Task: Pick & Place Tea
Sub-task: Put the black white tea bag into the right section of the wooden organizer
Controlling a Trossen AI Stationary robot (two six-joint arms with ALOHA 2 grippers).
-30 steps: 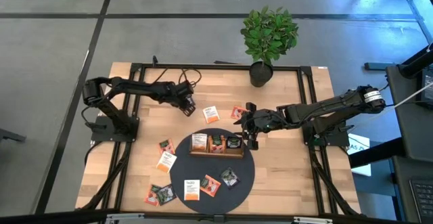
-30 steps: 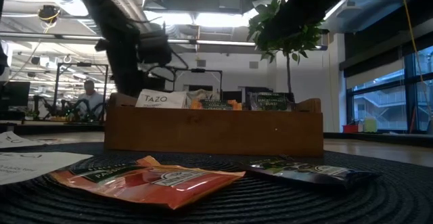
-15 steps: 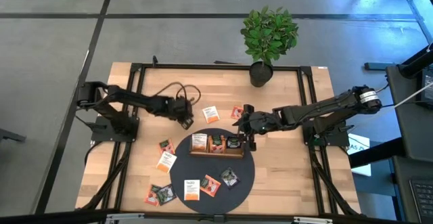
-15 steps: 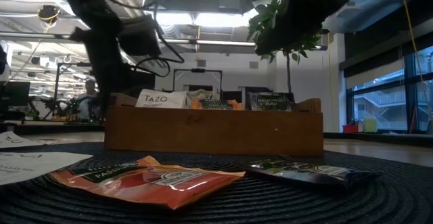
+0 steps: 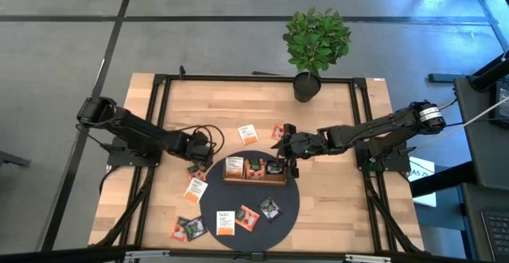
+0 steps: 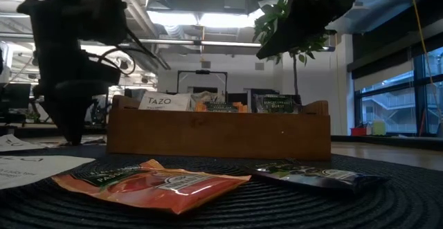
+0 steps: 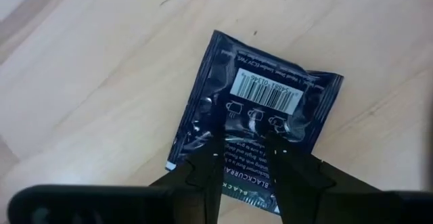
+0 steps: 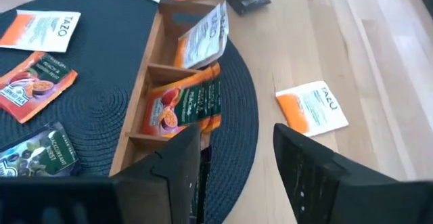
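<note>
A brown wooden tray (image 5: 254, 177) stands on a round dark mat (image 5: 290, 207), with white, orange and dark tea sachets upright in its compartments (image 8: 201, 40). More sachets lie flat on the mat (image 6: 152, 184) and on the wood. My left gripper (image 5: 200, 153) is low over a dark blue sachet (image 7: 254, 102) that lies barcode up on the wood left of the mat. Its fingers (image 7: 243, 153) are open by a narrow gap. My right gripper (image 5: 288, 161) hangs half open (image 8: 237, 160) over the tray's right end. My left gripper points down at the dark blue sachet, its fingertips (image 7: 213, 160) over the sachet's printed end (image 7: 237, 146). The sachet lies flat on the wood. I cannot tell whether the fingertips touch it.
A potted plant (image 5: 316, 44) stands at the table's far edge. Loose sachets lie on the wood near the far side (image 5: 247, 133), left of the mat (image 5: 195, 189) and at the near left (image 5: 187, 229). Bare wood lies to the right of the mat.
My left gripper has swung from the far left part of the table toward the near edge and down, ending over the dark blue sachet beside the mat. My right gripper has stayed nearly still over the tray's right end.
</note>
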